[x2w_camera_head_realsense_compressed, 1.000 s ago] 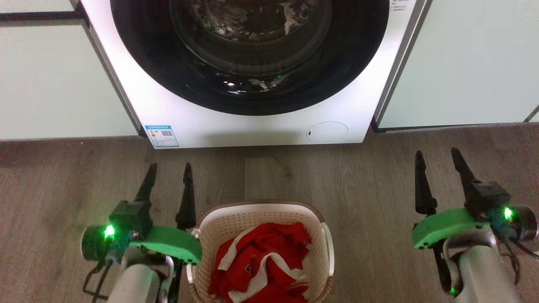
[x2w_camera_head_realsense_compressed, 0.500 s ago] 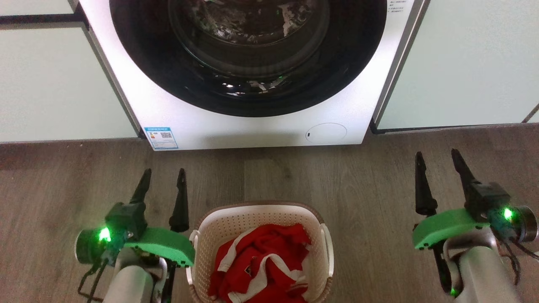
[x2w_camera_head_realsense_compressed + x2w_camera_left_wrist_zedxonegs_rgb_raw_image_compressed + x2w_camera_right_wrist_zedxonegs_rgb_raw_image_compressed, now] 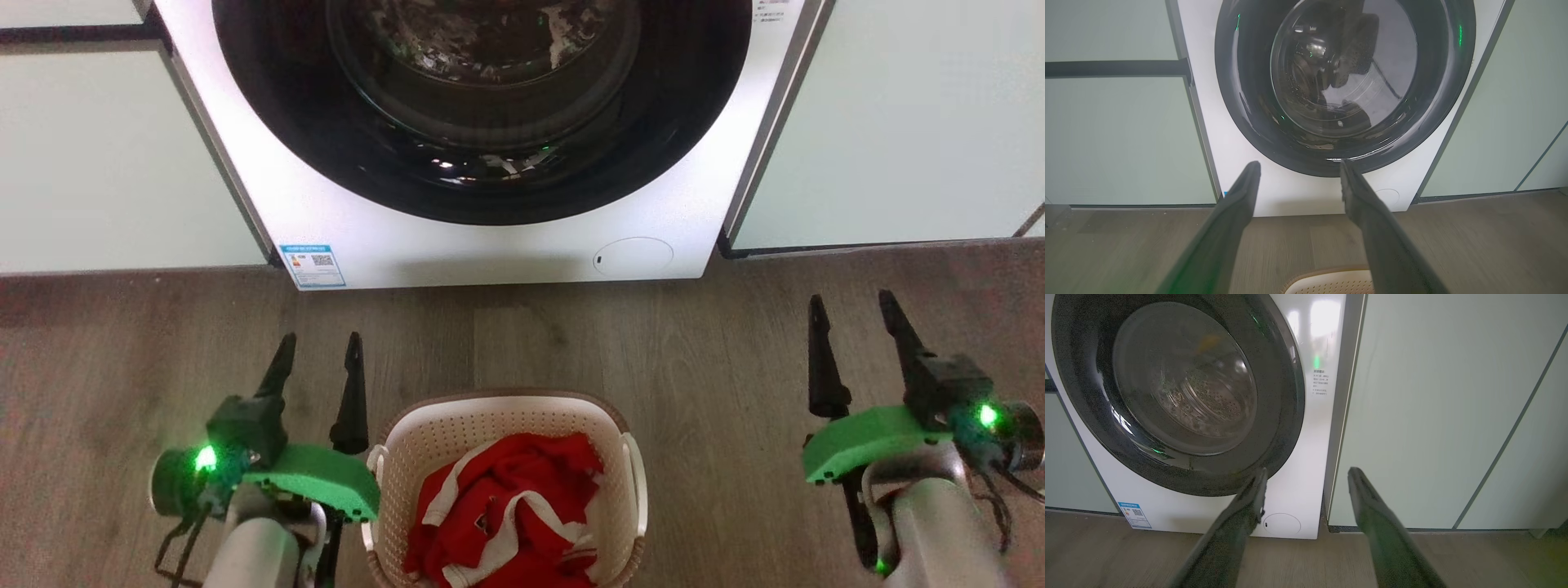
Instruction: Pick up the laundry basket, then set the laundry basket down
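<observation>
Left gripper (image 3: 320,336) eases back to 9 o'clock of laundry basket (image 3: 457,433), which sits at 6 o'clock on floor (image 3: 718,343); right gripper (image 3: 850,296) idles at 3 o'clock, well apart; both spread wide, empty, grasp pending.

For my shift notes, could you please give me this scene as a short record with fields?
laundry basket: on the wood floor, in front of the washing machine, not gripped
contents: red and white garment
left gripper: open, empty, close by the basket's left side
right gripper: open, empty, well off to the basket's right
</observation>
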### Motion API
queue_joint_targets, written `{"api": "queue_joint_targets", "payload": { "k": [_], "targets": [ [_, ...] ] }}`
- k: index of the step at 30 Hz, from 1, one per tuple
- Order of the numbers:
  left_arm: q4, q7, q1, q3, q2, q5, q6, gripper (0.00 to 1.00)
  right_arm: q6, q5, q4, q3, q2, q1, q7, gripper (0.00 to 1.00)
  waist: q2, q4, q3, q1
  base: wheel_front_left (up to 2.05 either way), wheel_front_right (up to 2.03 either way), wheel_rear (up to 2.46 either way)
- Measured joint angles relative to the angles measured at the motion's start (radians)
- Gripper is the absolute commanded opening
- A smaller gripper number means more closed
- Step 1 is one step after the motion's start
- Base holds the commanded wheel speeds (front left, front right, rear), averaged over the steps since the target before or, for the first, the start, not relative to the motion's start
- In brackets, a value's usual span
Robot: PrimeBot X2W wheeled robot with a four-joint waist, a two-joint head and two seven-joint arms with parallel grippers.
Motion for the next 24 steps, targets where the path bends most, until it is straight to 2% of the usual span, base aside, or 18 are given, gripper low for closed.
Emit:
{"api": "queue_joint_targets", "payload": {
  "k": [15,24],
  "targets": [
    [0.053,0.000,-0.005,-0.023,-0.001,-0.015,0.001,1.00,0.000,-0.022,0.011,-0.004,0.000,-0.002,0.000,1.00,0.0000,0.006,0.050,0.0000,0.00,0.00,0.00],
    [0.208,0.000,-0.117,-0.053,-0.004,-0.012,0.000,1.00,0.000,-0.054,0.114,0.002,0.000,-0.075,0.004,1.00,0.0000,0.017,0.180,0.0000,0.00,0.00,0.00]
  ]
}}
